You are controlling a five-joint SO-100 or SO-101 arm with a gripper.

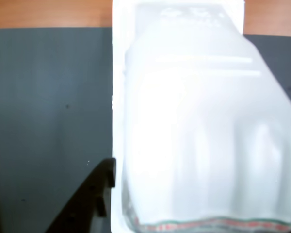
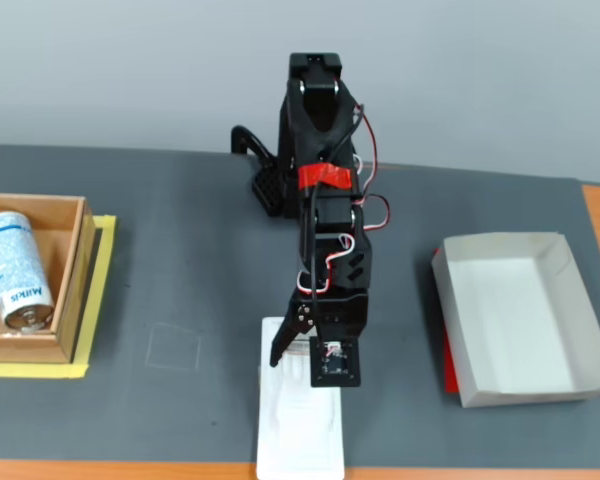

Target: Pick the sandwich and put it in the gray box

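My gripper [image 2: 305,352] hung directly over the sandwich [image 2: 300,430], which lay flat on the dark mat [image 2: 180,300] at the near table edge, well apart from the gray box [image 2: 520,320] on the right of the fixed view. In the wrist view the sandwich [image 1: 199,136] filled the frame, with 1 finger [image 1: 94,194] beside its left rim. I could not tell how wide my jaws stood. I judged the package light, thin-walled, glossy and likely slippery, and apt to buckle. The best hold appeared to be across its width, with mild pressure.
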